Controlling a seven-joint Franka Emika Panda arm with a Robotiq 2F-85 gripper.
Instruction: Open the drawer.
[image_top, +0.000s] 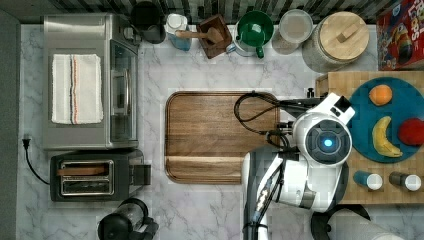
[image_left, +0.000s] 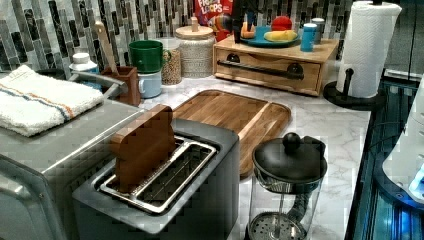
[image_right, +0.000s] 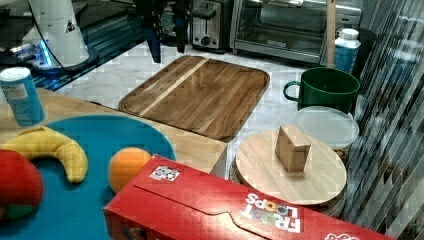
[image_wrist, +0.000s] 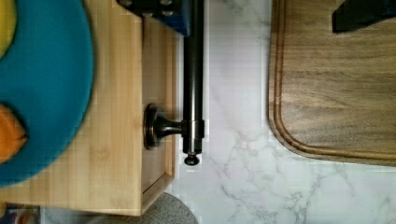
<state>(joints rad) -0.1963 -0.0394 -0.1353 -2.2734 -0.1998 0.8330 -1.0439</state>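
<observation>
2 fingers stand wide apart in the wrist view: the gripper (image_wrist: 261, 18) straddles the black bar handle (image_wrist: 193, 84) of the drawer (image_wrist: 156, 93), 1 finger beside the bar, the other over the wooden tray (image_wrist: 336, 93). In the left view, the drawer front faces the tray, under the butcher-block top holding a teal plate (image_left: 260, 42). In the top view, the arm (image_top: 320, 145) covers the box's tray-side edge.

Arm (image_top: 320, 145) reaches out over the counter, wrist pointing down; gripper (image_right: 165, 37) fingers spread wide apart.
</observation>
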